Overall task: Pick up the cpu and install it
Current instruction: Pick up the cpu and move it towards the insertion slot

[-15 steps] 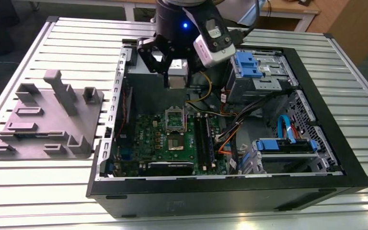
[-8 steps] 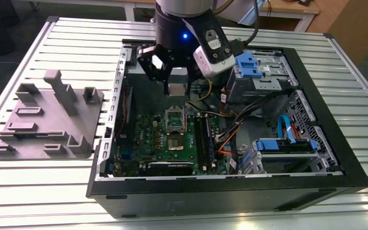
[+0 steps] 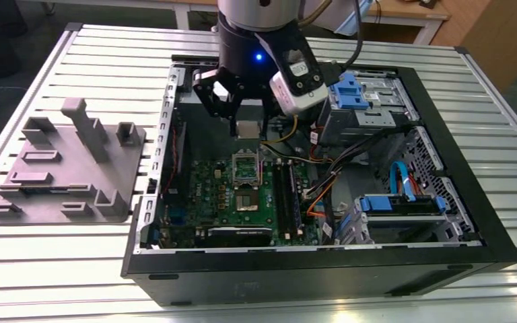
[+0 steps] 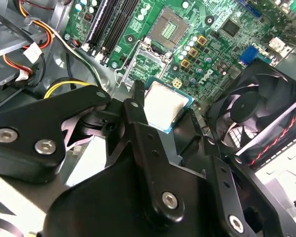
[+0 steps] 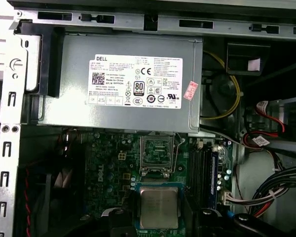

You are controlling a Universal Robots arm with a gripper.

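Silver-topped, the cpu (image 4: 164, 103) is clenched in the black claw (image 3: 248, 125), hanging above the green motherboard (image 3: 212, 195) inside the open computer case (image 3: 330, 262).

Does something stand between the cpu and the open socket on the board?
Nothing visible does. The hand holds the cpu above the board, and the open socket lies bare, with no cable across it.

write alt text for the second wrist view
The black tool grips the cpu, a pale square chip, by its edges over the green motherboard. An open socket frame lies just beyond it, with memory slots and a black fan nearby.
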